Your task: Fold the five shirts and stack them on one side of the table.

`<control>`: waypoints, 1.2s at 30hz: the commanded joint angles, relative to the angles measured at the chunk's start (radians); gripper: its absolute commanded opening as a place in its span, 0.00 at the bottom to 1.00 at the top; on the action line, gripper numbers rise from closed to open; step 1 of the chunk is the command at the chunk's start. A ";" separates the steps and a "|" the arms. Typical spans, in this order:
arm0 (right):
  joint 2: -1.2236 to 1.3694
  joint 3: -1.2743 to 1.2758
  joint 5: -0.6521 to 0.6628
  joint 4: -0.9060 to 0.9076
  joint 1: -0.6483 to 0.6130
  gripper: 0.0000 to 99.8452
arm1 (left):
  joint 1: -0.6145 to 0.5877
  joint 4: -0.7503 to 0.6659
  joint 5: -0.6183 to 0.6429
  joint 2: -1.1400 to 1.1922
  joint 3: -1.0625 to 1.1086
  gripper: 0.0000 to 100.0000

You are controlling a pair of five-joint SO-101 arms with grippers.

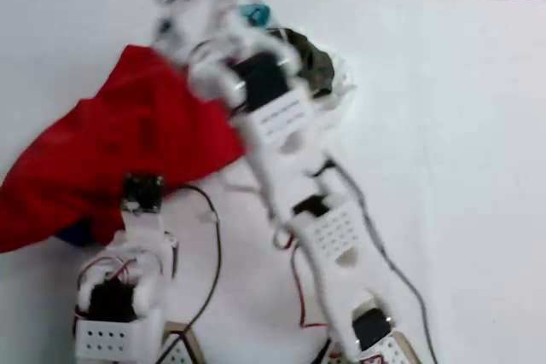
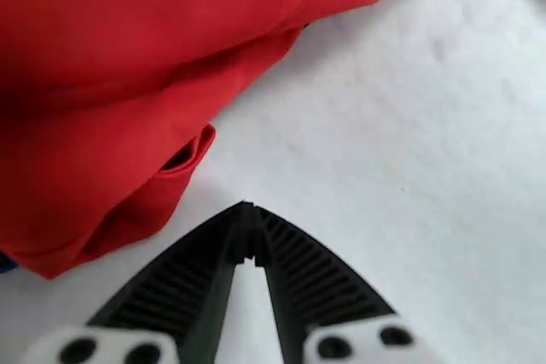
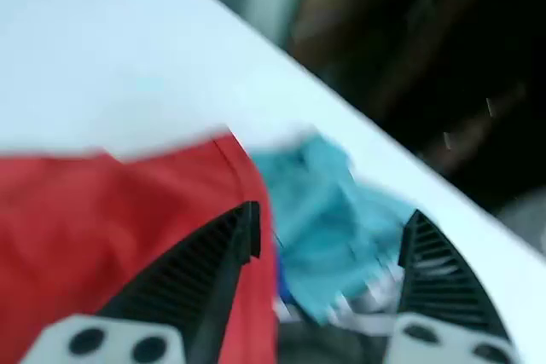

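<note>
A red shirt [image 1: 119, 155] lies spread and rumpled on the left of the white table [image 1: 461, 125]. My left gripper [image 2: 248, 215] is shut on nothing, its tips just off the red shirt's [image 2: 128, 66] hem over bare table. My right arm [image 1: 277, 121] stretches diagonally toward the far edge. Its gripper [image 3: 333, 232] is open above a crumpled teal shirt [image 3: 328, 210], with the red shirt [image 3: 111, 219] beside one finger. A heap with a dark green shirt [image 1: 311, 57] and the teal shirt [image 1: 254, 14] sits at the far centre, partly hidden by the right arm.
A bit of blue cloth [image 1: 77, 233] peeks out from under the red shirt's near edge. Cables [image 1: 213, 245] trail between the two arm bases. The table's right half is bare white surface. The far table edge [image 3: 341, 100] runs close behind the teal shirt.
</note>
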 commanded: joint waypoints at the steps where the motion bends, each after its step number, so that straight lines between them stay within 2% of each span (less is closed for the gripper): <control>1: -0.022 -0.012 -0.003 0.185 0.117 0.27 | -0.002 0.002 -0.002 -0.014 0.018 0.03; 6: 0.018 0.035 -0.003 0.222 0.245 0.27 | 0.000 0.002 -0.002 -0.014 0.018 0.03; 12: -0.012 0.212 -0.003 0.222 0.289 0.27 | -0.002 -0.006 -0.015 -0.014 0.015 0.03; 14: -0.051 0.298 -0.003 0.222 0.288 0.27 | -0.025 -0.052 -0.124 -0.014 0.008 0.03; 19: -0.262 0.588 -0.003 0.222 0.285 0.27 | -0.178 -0.233 -0.661 -0.014 -0.007 0.03; 21: -0.375 0.749 -0.003 0.222 0.289 0.27 | -0.204 -0.288 -0.763 -0.014 -0.044 0.03; 24: -0.556 1.030 -0.003 0.219 0.291 0.27 | -0.236 -0.353 -0.723 -0.014 -0.090 0.03; 28: -0.806 1.376 -0.003 0.180 0.289 0.27 | -0.239 -0.493 -0.473 -0.008 -0.113 0.03; 30: -0.947 1.548 0.003 0.113 0.306 0.27 | -0.212 -0.542 -0.445 -0.006 -0.119 0.06; 32: -1.090 1.734 0.005 0.016 0.332 0.27 | -0.158 -0.554 -0.442 0.008 -0.122 0.13; 34: -1.213 1.918 0.014 -0.082 0.367 0.27 | -0.123 -0.559 -0.440 0.061 -0.139 0.21; 36: -1.320 2.107 0.057 -0.179 0.395 0.27 | -0.115 -0.569 -0.440 0.157 -0.182 0.23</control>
